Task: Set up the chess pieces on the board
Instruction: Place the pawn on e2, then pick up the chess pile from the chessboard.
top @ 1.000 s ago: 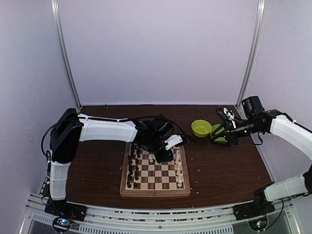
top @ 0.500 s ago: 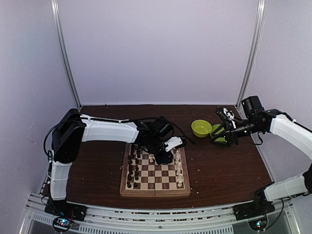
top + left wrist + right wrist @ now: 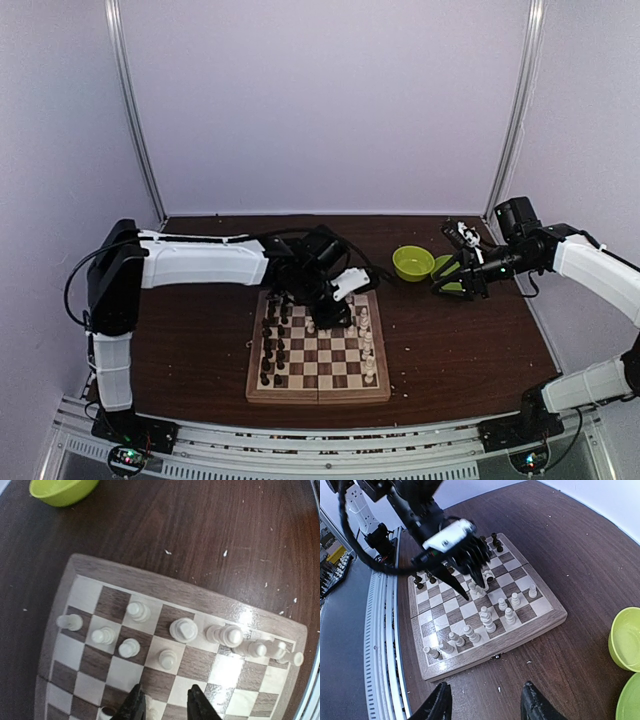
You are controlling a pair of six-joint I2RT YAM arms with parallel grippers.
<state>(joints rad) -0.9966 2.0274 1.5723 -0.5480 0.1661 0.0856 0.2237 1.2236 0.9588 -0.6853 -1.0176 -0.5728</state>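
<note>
The board (image 3: 318, 395) lies at the table's near centre. Dark chess pieces (image 3: 272, 345) stand along its left side and cream ones (image 3: 367, 345) along its right. My left gripper (image 3: 322, 316) hovers low over the board's far half, open. In the left wrist view its fingers (image 3: 134, 706) straddle bare squares just short of a cream pawn (image 3: 167, 658), and other cream pieces (image 3: 183, 630) stand beyond. A pale shape beside one finger is cut off by the frame's edge. My right gripper (image 3: 447, 262) hangs open and empty by the green dishes, right of the board (image 3: 520, 635).
A green bowl (image 3: 413, 262) sits at the back right, with a green plate (image 3: 447, 272) partly behind my right gripper. White crumbs (image 3: 225, 553) dot the brown table round the board. My left arm's cable (image 3: 375, 272) trails over the board's far edge.
My left gripper's jaws have spread apart over the board, and the left arm has shifted a little to the left. The right arm has not moved.
</note>
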